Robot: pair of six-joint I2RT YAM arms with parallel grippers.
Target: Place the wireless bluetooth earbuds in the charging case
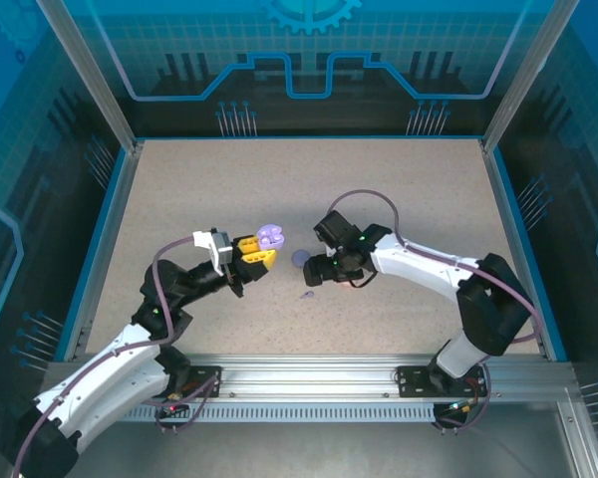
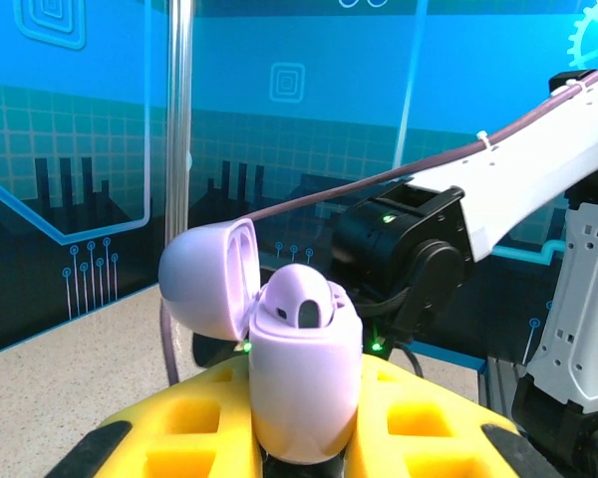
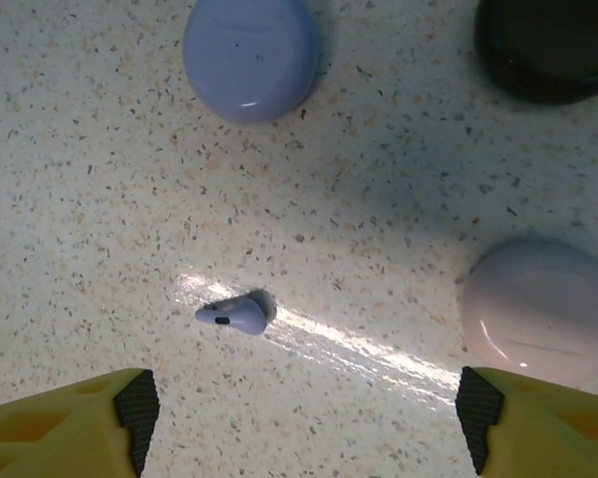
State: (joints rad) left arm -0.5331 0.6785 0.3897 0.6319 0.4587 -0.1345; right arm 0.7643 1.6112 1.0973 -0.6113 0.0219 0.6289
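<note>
My left gripper [image 2: 304, 443] is shut on a lavender charging case [image 2: 304, 383], holding it upright between the yellow fingers [image 2: 179, 428]. Its lid [image 2: 204, 279] is swung open to the left, and one lavender earbud [image 2: 304, 299] sits in the top. From above, the case [image 1: 270, 236] hangs over the table's middle. A second lavender earbud [image 3: 234, 316] lies loose on the speckled table, also seen from above as the earbud [image 1: 307, 294]. My right gripper [image 3: 304, 423] hovers above it, open, with nothing between its fingers; from above that gripper [image 1: 317, 271] is just right of the held case.
Three closed round cases lie on the table near the loose earbud: a bluish-lavender one [image 3: 249, 57], a black one [image 3: 548, 45] and a pale pink one [image 3: 540, 309]. The right arm [image 2: 498, 189] reaches in close behind the held case. Blue walls enclose the table [image 1: 179, 199].
</note>
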